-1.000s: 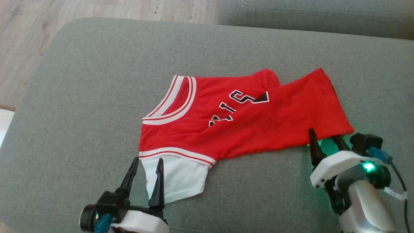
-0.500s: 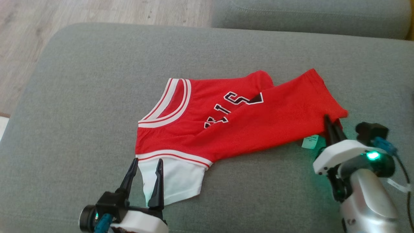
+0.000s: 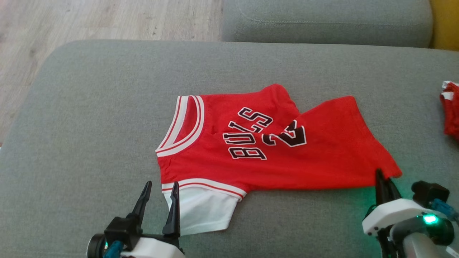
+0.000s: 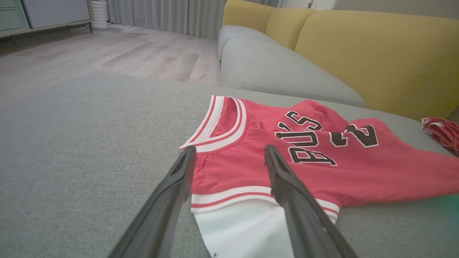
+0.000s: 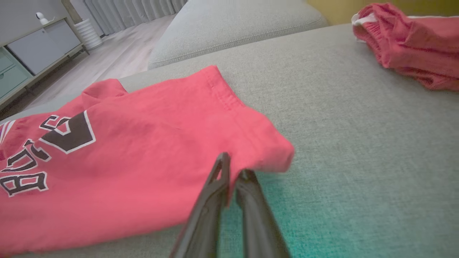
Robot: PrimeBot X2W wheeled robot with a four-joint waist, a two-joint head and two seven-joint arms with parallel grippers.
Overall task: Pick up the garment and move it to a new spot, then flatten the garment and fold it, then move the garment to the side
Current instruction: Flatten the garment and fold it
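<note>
The garment [image 3: 272,150] is a red jersey with black lettering, white-striped trim and a white sleeve, lying mostly spread on the grey cushion [image 3: 89,118]. My right gripper [image 3: 381,176] is shut on its near right hem corner; in the right wrist view the fingers [image 5: 215,193] pinch the red edge of the garment [image 5: 125,154]. My left gripper [image 3: 161,184] stands open at the near left. In the left wrist view its gripper [image 4: 230,150] straddles the striped band above the white sleeve of the garment [image 4: 322,168], without visibly touching it.
A second crumpled red cloth [image 3: 451,107] lies at the cushion's right edge, also seen as the red cloth [image 5: 412,46]. Another grey cushion [image 3: 322,21] sits behind, with a yellow backrest [image 4: 376,53]. Wood floor [image 3: 89,18] lies beyond the left edge.
My right gripper shut on the hem corner and dragged it toward me and to the right, unfolding the lower half and uncovering the lettering. The head camera has also shifted. The left gripper has kept still.
</note>
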